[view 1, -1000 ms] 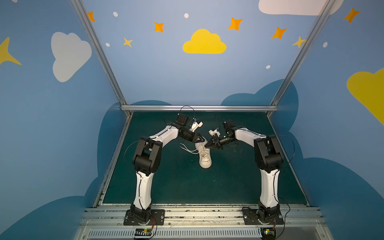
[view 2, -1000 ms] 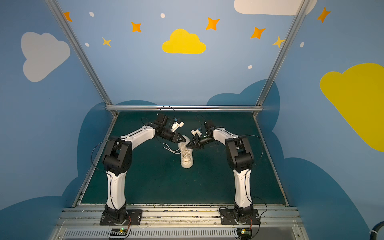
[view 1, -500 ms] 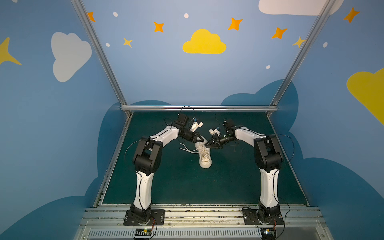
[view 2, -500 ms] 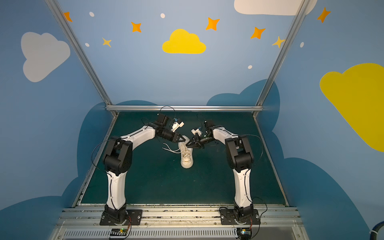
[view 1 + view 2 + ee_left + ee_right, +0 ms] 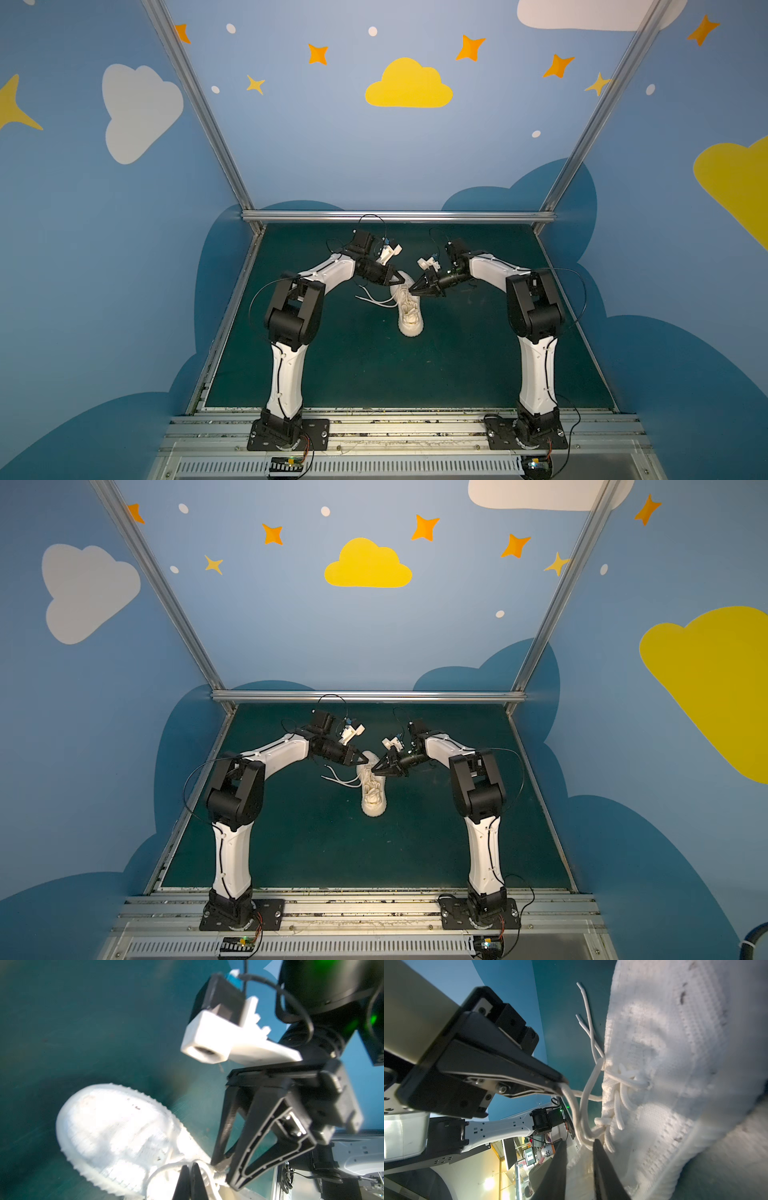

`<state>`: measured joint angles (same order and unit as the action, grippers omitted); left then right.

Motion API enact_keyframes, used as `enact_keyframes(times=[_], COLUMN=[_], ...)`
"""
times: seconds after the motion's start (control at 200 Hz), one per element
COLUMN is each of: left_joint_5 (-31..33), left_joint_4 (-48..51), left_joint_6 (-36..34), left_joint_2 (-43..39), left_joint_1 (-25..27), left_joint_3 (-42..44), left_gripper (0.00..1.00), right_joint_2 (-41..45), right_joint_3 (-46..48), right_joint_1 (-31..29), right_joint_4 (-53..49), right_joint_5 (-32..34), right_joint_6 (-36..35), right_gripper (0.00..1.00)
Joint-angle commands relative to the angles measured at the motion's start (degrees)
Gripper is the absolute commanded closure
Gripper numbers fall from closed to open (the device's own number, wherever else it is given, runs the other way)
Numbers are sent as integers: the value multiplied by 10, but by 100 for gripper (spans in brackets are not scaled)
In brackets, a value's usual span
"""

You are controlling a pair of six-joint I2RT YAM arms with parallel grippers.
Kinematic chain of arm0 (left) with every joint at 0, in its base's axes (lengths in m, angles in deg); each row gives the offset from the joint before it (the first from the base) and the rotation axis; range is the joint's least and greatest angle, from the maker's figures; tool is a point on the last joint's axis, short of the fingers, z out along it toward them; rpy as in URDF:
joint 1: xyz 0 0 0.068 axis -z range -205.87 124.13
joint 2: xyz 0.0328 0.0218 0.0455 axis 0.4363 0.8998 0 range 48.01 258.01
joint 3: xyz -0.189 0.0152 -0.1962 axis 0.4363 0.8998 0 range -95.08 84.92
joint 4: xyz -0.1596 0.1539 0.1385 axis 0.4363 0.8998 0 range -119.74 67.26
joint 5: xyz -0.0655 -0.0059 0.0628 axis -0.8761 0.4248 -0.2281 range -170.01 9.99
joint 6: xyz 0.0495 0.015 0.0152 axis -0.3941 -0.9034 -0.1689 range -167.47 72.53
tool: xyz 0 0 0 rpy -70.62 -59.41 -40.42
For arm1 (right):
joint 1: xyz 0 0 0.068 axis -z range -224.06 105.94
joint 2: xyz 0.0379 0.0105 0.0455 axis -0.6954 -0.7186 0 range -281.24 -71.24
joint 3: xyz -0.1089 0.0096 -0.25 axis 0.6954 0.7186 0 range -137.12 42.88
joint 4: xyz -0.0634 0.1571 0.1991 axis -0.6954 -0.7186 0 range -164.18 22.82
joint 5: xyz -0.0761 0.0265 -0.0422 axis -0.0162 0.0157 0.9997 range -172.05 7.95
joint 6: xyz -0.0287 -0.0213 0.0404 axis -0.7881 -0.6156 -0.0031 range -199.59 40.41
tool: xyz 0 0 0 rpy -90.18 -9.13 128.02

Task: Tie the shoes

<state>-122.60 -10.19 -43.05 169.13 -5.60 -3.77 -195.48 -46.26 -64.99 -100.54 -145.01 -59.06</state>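
Centrally, toward the back of the green mat point(image 5: 353, 374), the shoe point(image 5: 409, 318) rests on its sole, toe pointing away from the arm bases. The laces point(image 5: 586, 1088) run through the eyelets, but no knot or bow shows. Two free ends point(image 5: 371, 297) lie loose on the mat on the left arm's side of the shoe. Judgement: the task is early, with crossing, looping and tightening all left to do. The left gripper point(image 5: 562, 1084) is clamped on one lace strand just off the eyelet rows, and the strand hangs from it in a slack arc. The right gripper point(image 5: 580, 1145) sits at the tongue from the opposite side, jaws slightly apart. A lace loop lies at its fingertips point(image 5: 600, 1157), not visibly pinched. In both top views the two tips meet over the shoe's toe-side half, close together.
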Motion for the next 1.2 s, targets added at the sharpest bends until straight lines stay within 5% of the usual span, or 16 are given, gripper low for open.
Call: enact_keyframes(times=[0.0, 0.536, 0.821, 1.191], left_joint_5=[5, -2, -3, -8], left_joint_4=[-19, -39, -46, -77], left_joint_6=[13, 23, 33, 55], left_joint_2=[-21, -40, -48, -42], left_joint_1=[-5, -8, -8, 11], left_joint_3=[12, 27, 26, 20], left_gripper=[97, 97, 97, 97], right_joint_2=[-3, -54, -31, 33], right_joint_3=[1, -49, -13, 71], right_joint_1=[-1, -7, -7, -3], right_joint_4=[5, -3, 28, 58], right_joint_5=[0, -3, -12, -10], right_joint_6=[-4, -5, 13, 23], right_gripper=[76, 77, 100, 100])
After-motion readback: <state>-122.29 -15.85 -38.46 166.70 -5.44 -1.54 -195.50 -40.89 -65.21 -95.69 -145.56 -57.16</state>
